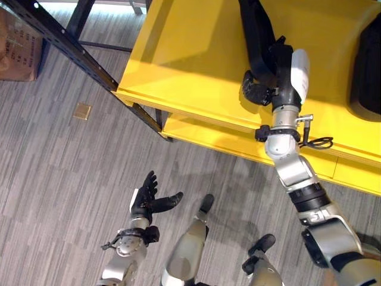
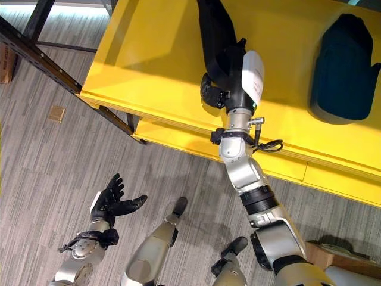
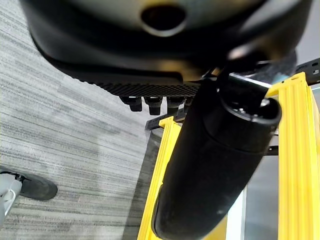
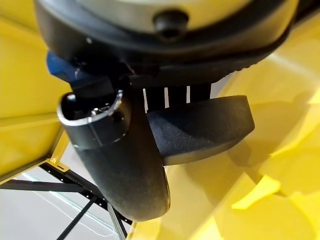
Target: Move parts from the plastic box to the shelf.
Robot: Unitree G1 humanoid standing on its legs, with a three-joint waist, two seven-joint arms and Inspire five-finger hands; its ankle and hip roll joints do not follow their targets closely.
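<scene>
Right hand [image 2: 229, 74] is gripping a long black part [image 2: 213, 33] and reaching it over the yellow shelf [image 2: 149, 59]; I'd lower it flat before releasing, well short of the dark part [image 2: 345, 59] off to its side. Left hand [image 1: 147, 199] is hanging relaxed, fingers straight, over grey floor [image 1: 53, 167].

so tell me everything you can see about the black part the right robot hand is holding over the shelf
The black part is a long, matte, slightly curved piece with a rounded edge, plastic or foam by its look. It is held just above the top level of the yellow shelf, running away from the robot. The right robot hand is curled round its near end. A second dark part sits apart to the right.
</scene>
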